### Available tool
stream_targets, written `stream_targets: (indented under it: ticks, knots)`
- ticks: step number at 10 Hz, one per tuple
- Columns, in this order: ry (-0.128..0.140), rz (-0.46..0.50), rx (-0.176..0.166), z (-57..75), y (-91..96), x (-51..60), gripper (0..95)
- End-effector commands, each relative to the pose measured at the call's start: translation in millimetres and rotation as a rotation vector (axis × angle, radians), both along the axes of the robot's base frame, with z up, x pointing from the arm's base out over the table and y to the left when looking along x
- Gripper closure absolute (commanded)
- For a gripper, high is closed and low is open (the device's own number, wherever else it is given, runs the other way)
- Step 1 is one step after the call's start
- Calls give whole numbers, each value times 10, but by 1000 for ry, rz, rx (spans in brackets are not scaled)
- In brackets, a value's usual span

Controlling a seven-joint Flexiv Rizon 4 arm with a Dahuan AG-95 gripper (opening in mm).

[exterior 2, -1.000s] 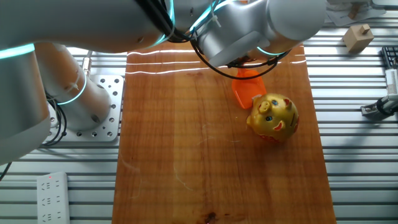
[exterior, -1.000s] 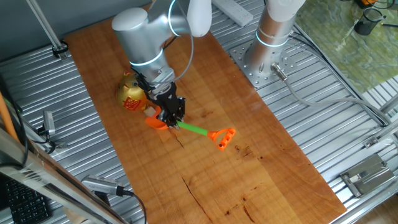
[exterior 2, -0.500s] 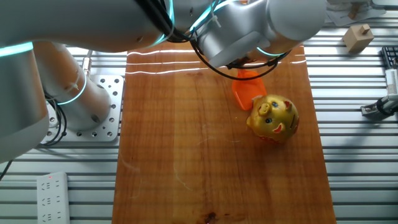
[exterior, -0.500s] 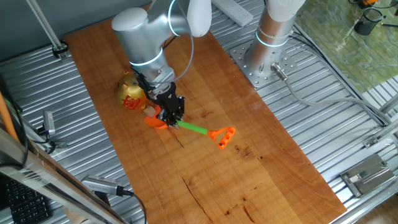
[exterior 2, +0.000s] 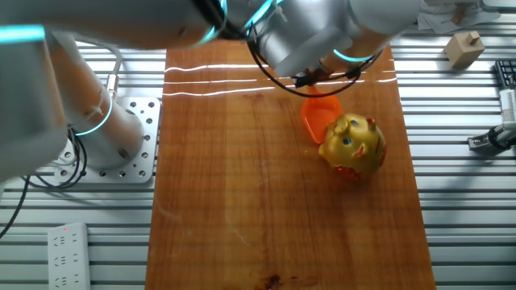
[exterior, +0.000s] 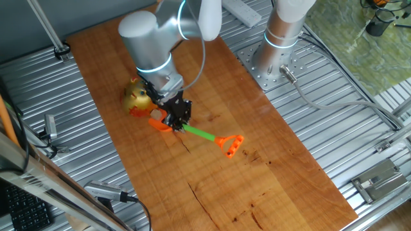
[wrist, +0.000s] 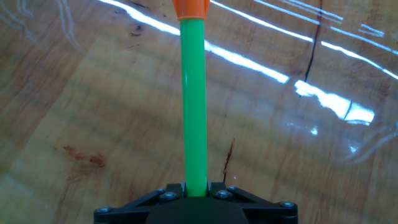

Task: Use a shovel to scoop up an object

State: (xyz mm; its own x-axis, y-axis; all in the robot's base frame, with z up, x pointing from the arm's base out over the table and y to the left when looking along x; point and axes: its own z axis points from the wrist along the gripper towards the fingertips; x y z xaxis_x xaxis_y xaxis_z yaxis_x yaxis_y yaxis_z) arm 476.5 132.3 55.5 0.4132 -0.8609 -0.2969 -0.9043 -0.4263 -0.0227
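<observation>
My gripper (exterior: 178, 122) is shut on the green shaft of the shovel (exterior: 200, 133), close to the orange scoop blade (exterior: 160, 124). The blade lies on the wooden table against the golden figurine (exterior: 137, 98). In the other fixed view the blade (exterior 2: 319, 115) touches the figurine (exterior 2: 352, 145), which leans. The orange D-shaped loop end (exterior: 231, 144) is held above the table to the right. In the hand view the green shaft (wrist: 193, 99) runs straight up from my gripper (wrist: 195, 190) to the orange end (wrist: 190, 8). The tiny tan cube sits on the blade by the figurine.
The wooden table (exterior: 212, 173) sits on a ribbed metal bench. The arm's base (exterior: 280, 38) stands at the back right. A wooden block (exterior 2: 463, 47) lies off the table on the bench. A power strip (exterior 2: 64, 246) lies at the front left in the other fixed view.
My gripper has pushed the shovel blade toward the figurine. The figurine has tipped and turned, and shifted slightly toward the blade. The loop end has moved a little above the table.
</observation>
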Motion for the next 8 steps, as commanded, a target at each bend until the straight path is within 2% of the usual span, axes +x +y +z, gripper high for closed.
stream_targets:
  ticks: [1,5,8]
  knots:
    - [5,-15,-21,-1,23,21,950]
    - [16,-55,-57,-6,118,44,950]
    - [29,-112,-94,7,293,51,950]
